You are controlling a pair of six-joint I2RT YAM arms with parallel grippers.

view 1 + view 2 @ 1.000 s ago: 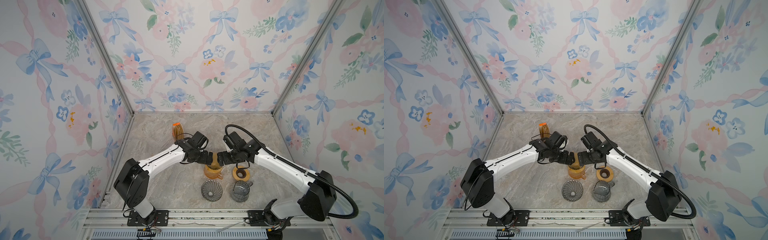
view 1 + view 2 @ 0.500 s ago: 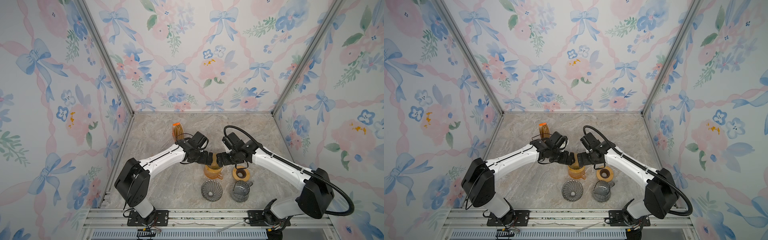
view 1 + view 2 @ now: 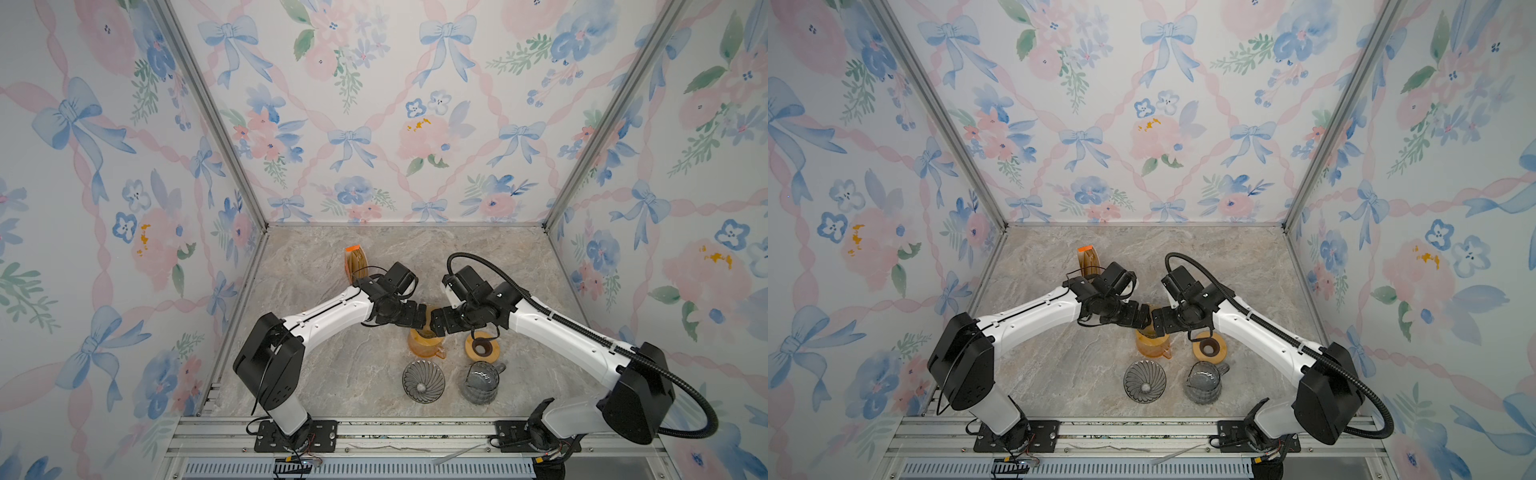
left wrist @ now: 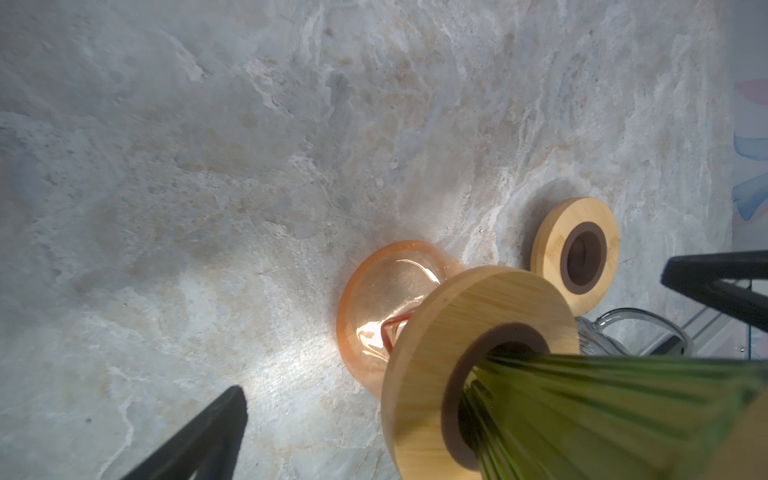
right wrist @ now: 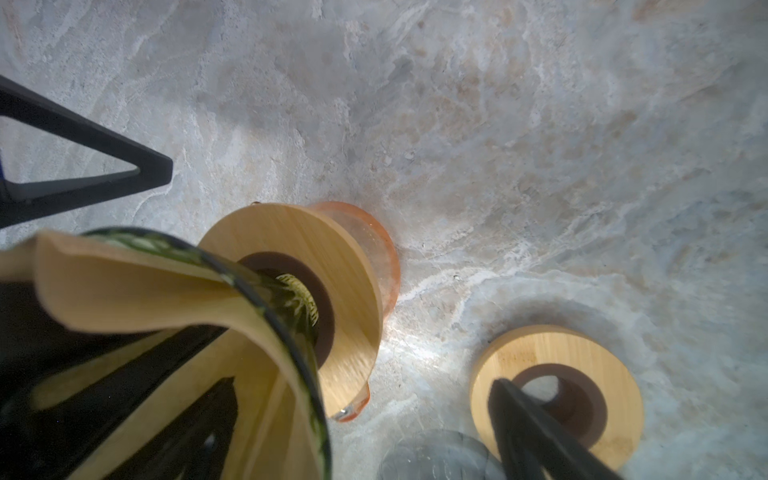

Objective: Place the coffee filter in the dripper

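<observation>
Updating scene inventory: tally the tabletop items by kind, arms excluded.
Drippers: 2, green dripper and grey dripper
Carafes: 2, orange carafe and grey carafe
Wooden rings: 2, ring on the orange carafe and loose ring
Paper filter: 1
Filter pack: 1
Total: 8

My left arm [image 3: 328, 311] and right arm [image 3: 561, 338] wear white shells with black joints. The dripper [image 4: 602, 399] is olive green with ribbed stripes. The coffee filter [image 5: 137, 286] is plain tan. The bamboo collar [image 4: 449, 316] is pale yellow grain around a dark brown core, like the loose bamboo ring [image 5: 536, 353]. The carafe [image 4: 374, 299] is clear orange. Low in a top view, a second dripper [image 3: 423, 381] and a server [image 3: 481, 381] are smoky grey. The table [image 3: 332, 374] is grey-beige veined marble. The walls [image 3: 374, 104] carry blue bows, pink ribbons and flowers.
</observation>
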